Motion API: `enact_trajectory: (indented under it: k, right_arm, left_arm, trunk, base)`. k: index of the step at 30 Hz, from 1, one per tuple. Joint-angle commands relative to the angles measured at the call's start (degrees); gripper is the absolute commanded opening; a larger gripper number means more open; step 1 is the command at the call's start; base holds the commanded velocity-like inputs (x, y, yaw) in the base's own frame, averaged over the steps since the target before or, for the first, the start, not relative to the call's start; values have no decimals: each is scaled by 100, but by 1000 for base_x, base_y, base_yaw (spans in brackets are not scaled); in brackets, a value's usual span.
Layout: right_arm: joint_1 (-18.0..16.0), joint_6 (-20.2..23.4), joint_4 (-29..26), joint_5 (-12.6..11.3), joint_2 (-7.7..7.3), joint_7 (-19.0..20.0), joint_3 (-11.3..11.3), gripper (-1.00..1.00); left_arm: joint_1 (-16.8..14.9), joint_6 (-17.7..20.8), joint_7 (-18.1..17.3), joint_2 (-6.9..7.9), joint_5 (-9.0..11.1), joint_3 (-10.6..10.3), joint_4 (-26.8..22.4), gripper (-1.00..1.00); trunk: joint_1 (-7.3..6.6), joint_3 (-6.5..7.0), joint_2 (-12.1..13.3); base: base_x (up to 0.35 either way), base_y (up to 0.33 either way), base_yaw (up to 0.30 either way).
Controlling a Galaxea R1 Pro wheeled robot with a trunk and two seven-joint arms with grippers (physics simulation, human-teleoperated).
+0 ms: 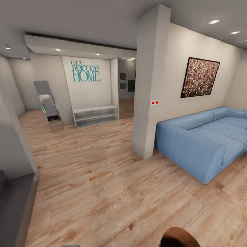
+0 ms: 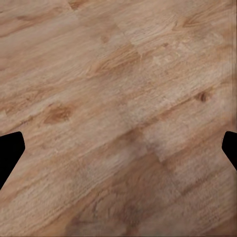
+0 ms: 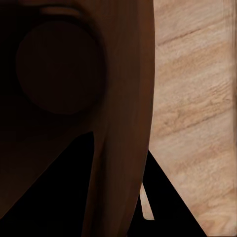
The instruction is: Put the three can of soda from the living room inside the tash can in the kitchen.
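Observation:
The tash can's glossy copper-brown rim (image 1: 178, 238) pokes up at the bottom edge of the head view. In the right wrist view its dark brown inside and round bottom (image 3: 59, 64) loom close. My right gripper (image 3: 120, 144) is shut on its wall, with one black finger inside and one outside. My left gripper (image 2: 121, 148) hangs open over bare wood plank floor (image 2: 118, 74), its black fingertips (image 2: 11, 150) far apart with nothing between them. The cans of soda are out of view.
A blue corner sofa (image 1: 206, 144) stands at the right, beside a white wall pillar (image 1: 147, 103). Farther off are a low white shelf (image 1: 95, 116), a leaning mirror (image 1: 48, 103) and a doorway (image 1: 126, 99). Grey furniture (image 1: 13, 202) lines the left edge. Open plank floor (image 1: 103, 178) lies ahead.

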Motion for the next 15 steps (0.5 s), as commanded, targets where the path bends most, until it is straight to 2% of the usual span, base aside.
enact_trajectory:
  k: [1,15]
  right_arm:
    - [-3,4,-10,-40,0,35,-42,-100]
    - [-3,12,-1,-40,0,35,-41,-100]
  left_arm:
    - [0,19,-2,0,-7,10,3,100]
    - [0,62,-6,0,-22,-2,7,100]
  trunk:
    - [-23,19,41]
    - [-330,271,603]
  base:
    - [-20,6,-252]
    - [-4,1,-252]
